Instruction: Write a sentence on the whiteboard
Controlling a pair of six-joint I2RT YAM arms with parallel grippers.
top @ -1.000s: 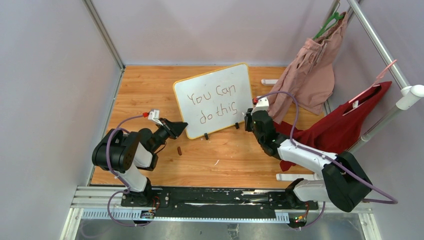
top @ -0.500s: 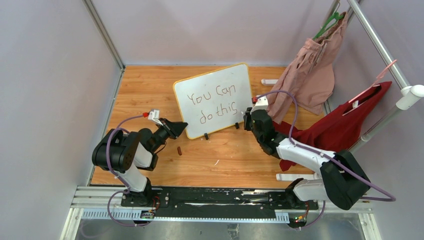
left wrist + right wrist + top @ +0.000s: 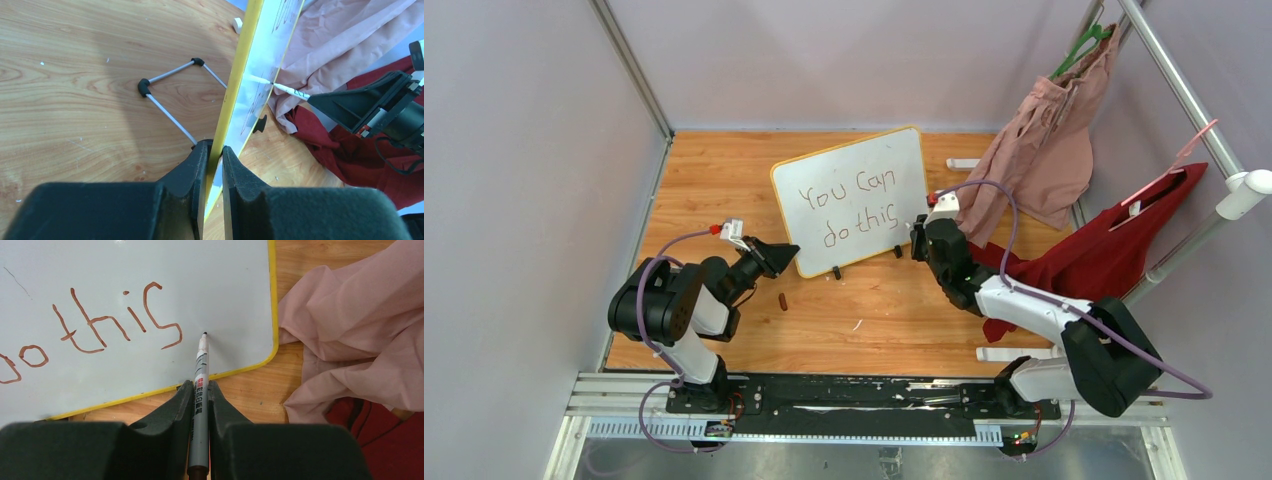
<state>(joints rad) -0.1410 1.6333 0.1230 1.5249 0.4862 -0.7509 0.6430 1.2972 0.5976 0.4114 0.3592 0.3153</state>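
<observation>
The whiteboard [image 3: 894, 150], yellow-framed, stands tilted at mid-table. On it the sentence [image 3: 849, 205] reads "You can" over "do this" in reddish-brown; the right wrist view shows "do this" [image 3: 100, 325]. My left gripper [image 3: 789, 250] is shut on the board's lower left edge; the left wrist view shows the yellow frame [image 3: 235, 85] between its jaws [image 3: 215, 149]. My right gripper [image 3: 921, 240] is shut on a grey marker [image 3: 201, 365] at the board's lower right. The marker tip meets the white surface [image 3: 150, 265] just right of the final "s".
A pink garment [image 3: 1044, 140] and a red garment [image 3: 1114, 250] hang from a metal rack [image 3: 1184, 90] on the right, close behind my right arm. A small brown cap [image 3: 783, 300] lies on the wood near my left gripper. The board's wire stand [image 3: 170, 75] sits behind it.
My right gripper with the marker has edged slightly left, toward the board. The left arm and the board have not moved.
</observation>
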